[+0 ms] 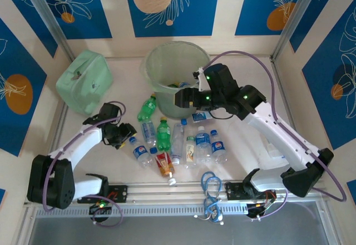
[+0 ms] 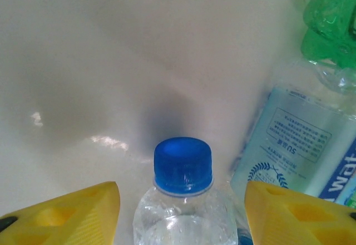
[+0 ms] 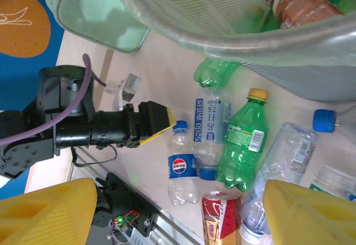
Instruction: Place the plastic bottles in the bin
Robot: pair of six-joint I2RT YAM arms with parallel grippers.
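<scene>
- Left gripper (image 1: pixel 127 135): low over the white table (image 1: pixel 245 145), left of the bottle cluster. In the left wrist view I see its yellow fingers (image 2: pixel 78 214) on either side of a bottle's shoulder, a thin gap showing on each side; jaws narrow, not gripping.
- Small clear plastic bottle with blue cap and round blue-red label (image 2: pixel 183 170): lying flat, leftmost of the cluster, cap towards the left gripper.
- Right gripper (image 3: pixel 181 200): raised at the bin's near wall, jaws wide with nothing between them.
- Round translucent pale green bin (image 1: pixel 161 92): upright at the table's far middle; a brown-labelled bottle (image 3: pixel 295 6) lies inside.
- Green bottle with yellow cap (image 3: pixel 242 145): lying among clear blue-labelled bottles (image 1: pixel 203 145), in front of the bin.
- Red-labelled bottle (image 1: pixel 164 164): nearest the arm bases.
- Mint-green soft case (image 1: pixel 83 81): far left, apart from the bin.
</scene>
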